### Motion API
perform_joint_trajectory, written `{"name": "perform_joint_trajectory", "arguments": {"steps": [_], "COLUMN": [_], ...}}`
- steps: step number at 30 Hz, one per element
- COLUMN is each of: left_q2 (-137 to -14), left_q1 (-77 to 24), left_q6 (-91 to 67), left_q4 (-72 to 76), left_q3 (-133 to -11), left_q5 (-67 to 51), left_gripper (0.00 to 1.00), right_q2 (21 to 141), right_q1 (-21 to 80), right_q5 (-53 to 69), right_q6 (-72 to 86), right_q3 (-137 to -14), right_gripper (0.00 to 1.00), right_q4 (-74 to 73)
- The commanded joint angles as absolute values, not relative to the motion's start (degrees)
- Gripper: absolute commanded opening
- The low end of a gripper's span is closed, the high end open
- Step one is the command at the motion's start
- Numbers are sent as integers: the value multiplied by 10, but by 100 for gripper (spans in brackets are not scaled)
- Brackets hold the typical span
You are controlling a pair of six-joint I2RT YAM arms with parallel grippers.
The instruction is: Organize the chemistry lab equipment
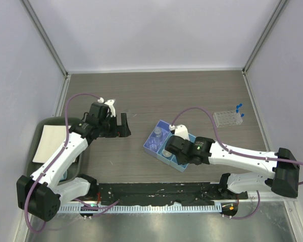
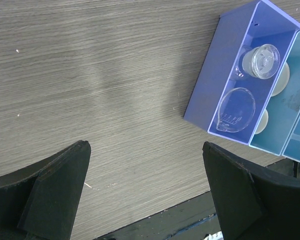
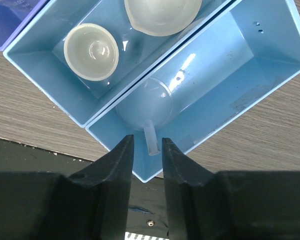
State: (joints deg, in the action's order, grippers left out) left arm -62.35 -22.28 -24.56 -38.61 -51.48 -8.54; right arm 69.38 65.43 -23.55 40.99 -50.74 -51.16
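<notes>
Three blue bins (image 1: pixel 156 132) stand side by side mid-table. The clear funnel (image 3: pixel 143 106) lies mouth-down in the light-blue end bin (image 3: pixel 250 65). Its stem (image 3: pixel 151 139) points up between my right gripper's (image 3: pixel 147 139) fingers, which stand open with a small gap on each side. Two white ceramic dishes (image 3: pixel 91 51) (image 3: pixel 162 15) sit in the middle bin. The purple bin (image 2: pixel 225 60) holds a clear glass beaker (image 2: pixel 235 110) on its side and another small glass vessel (image 2: pixel 260 61). My left gripper (image 2: pixel 145 146) hangs wide open and empty over bare table, left of the bins.
A clear tube rack (image 1: pixel 227 119) with blue-capped test tubes (image 1: pixel 239 107) stands at the back right. A dark tray (image 1: pixel 38 132) with a white sheet (image 1: pixel 50 142) lies at the left edge. A black strip (image 1: pixel 156 190) runs along the near table edge.
</notes>
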Motion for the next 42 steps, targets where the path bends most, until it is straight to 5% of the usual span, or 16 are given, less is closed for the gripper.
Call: {"name": "perform_joint_trajectory", "arguments": {"steps": [1,14,22,30,42], "left_q2": [-620,-650,-690,-738,-868], "left_q1": [-228,-229,-226,-165,-59], "left_q6": [-236,-243,-268,-300,-310], "left_q4": [-382,-381,-387,-369,-342], "left_q3": [-521,-526,-553,-586,-623], "left_q5": [-79,-72,-63,-97,-207], "left_gripper": [100,100,100,100,90], "right_q2": [692,723,792,887,1120], "right_q1": [663,680,655,499,414], "right_q5": [-257,-391,-479,-296,-52], "right_q6": [428,400,287,189,236], "right_q3": [-507,-665,-803,-881,-1040], "right_gripper": [38,48,56,52,43], "right_q4": [-512,-665,-601,-406,-295]}}
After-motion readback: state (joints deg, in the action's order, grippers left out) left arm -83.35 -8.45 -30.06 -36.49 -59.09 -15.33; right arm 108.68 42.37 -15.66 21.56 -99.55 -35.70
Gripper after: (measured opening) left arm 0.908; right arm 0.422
